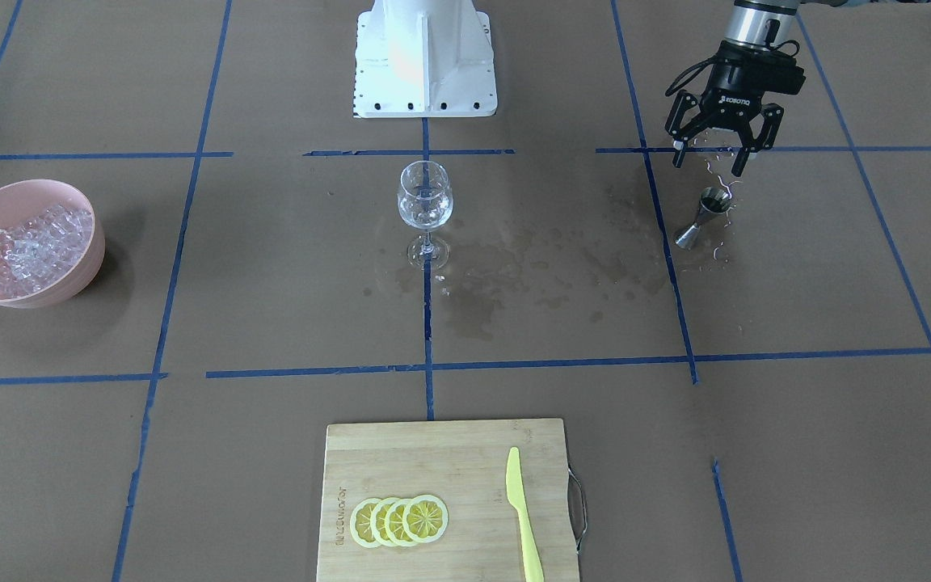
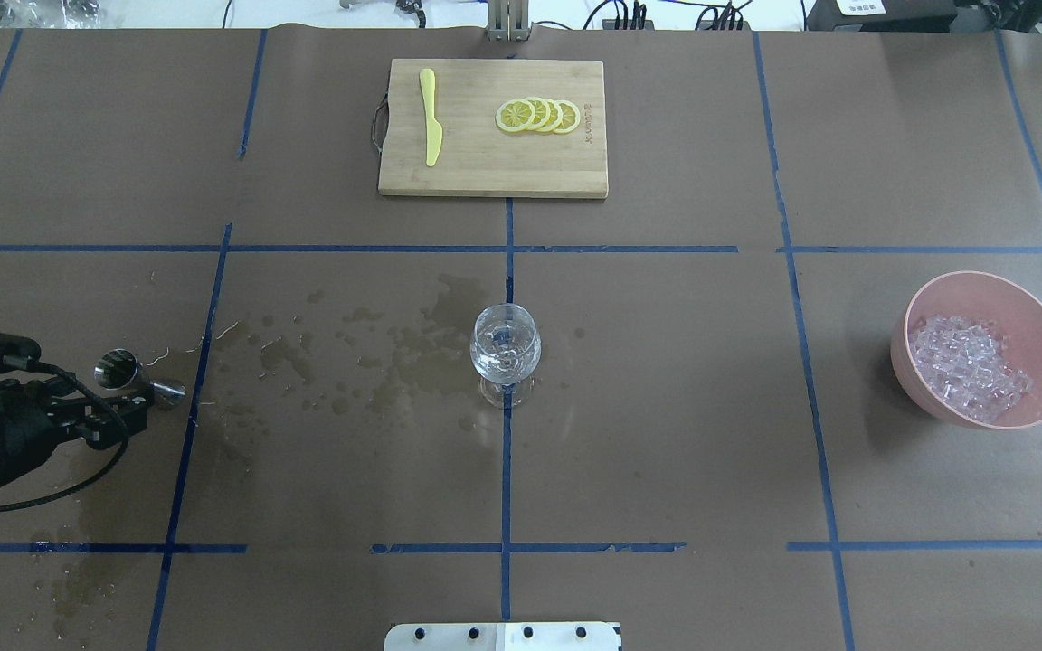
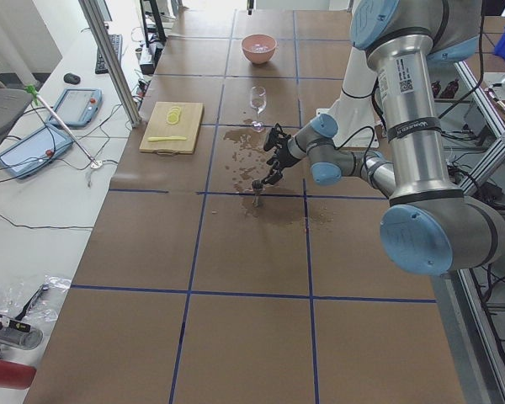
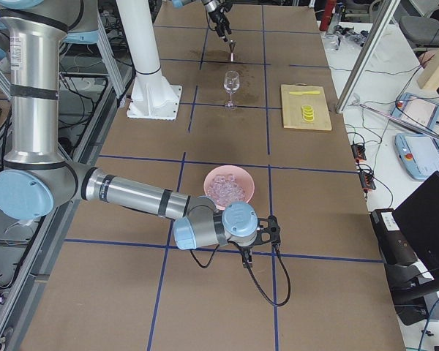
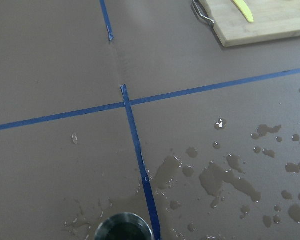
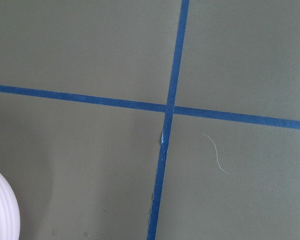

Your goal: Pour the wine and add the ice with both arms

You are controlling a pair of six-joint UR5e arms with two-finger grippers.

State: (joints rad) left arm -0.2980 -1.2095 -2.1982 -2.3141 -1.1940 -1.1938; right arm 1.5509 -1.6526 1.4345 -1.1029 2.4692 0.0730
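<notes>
Showing only in a side view, right gripper (image 4: 272,232): empty, fingers unreadable, cannot tell whether open or closed. Left gripper (image 1: 708,166) fingers spread wide, empty, just above steel jigger (image 1: 703,217).

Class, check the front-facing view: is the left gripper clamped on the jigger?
No, the left gripper is open, with its fingers spread and clear of the jigger standing below it.

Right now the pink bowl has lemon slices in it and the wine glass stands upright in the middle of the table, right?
Not quite. The pink bowl holds ice, not lemon slices; the lemon slices lie on the cutting board, as the overhead exterior view shows. The wine glass does stand upright in the middle.
</notes>
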